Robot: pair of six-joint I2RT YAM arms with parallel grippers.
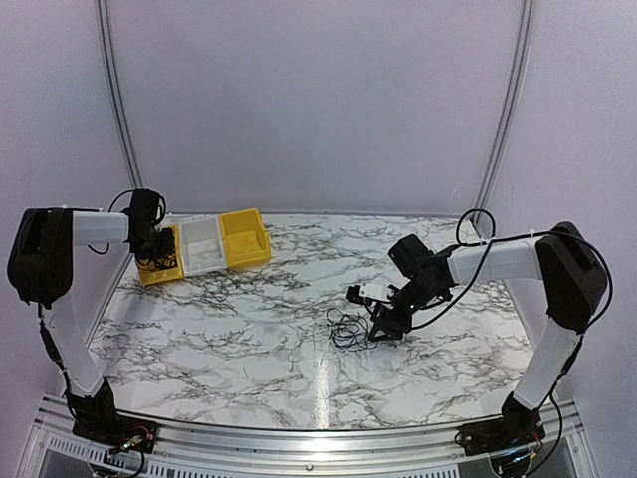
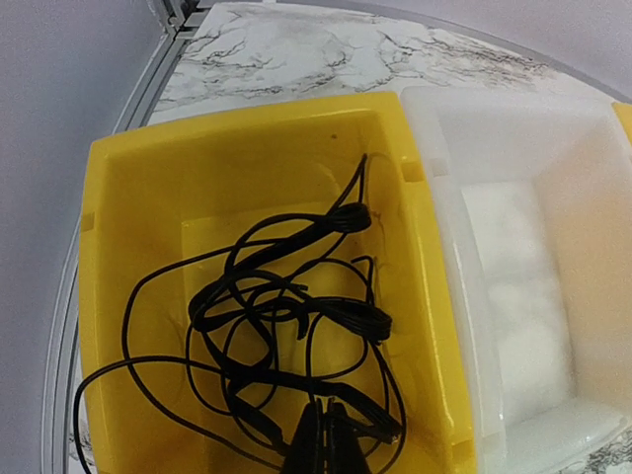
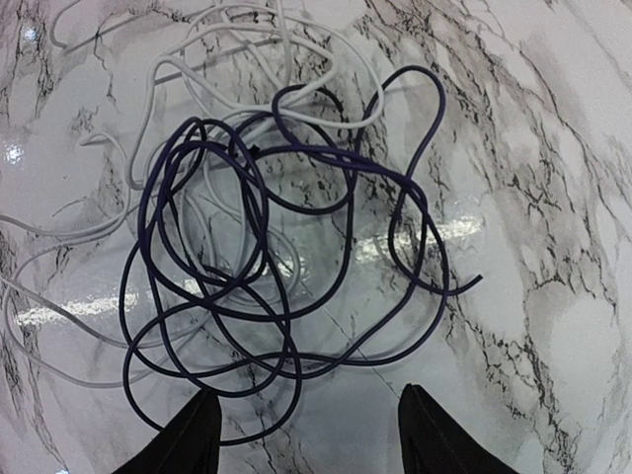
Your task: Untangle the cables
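Marble table (image 1: pixel 239 344); cables (image 1: pixel 344 328) mid-surface, well apart from its edges

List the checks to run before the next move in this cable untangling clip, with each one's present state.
1. Jaws of right gripper open above the table: ok.
2. The dark cable free of the white cable: not ok, loops interlaced.
3. Jaws of left gripper shut: ok.
4. Whether left gripper grips a cable: cannot tell.
5. All black cables fully inside the yellow bin: cannot tell, one loop reaches its left rim.
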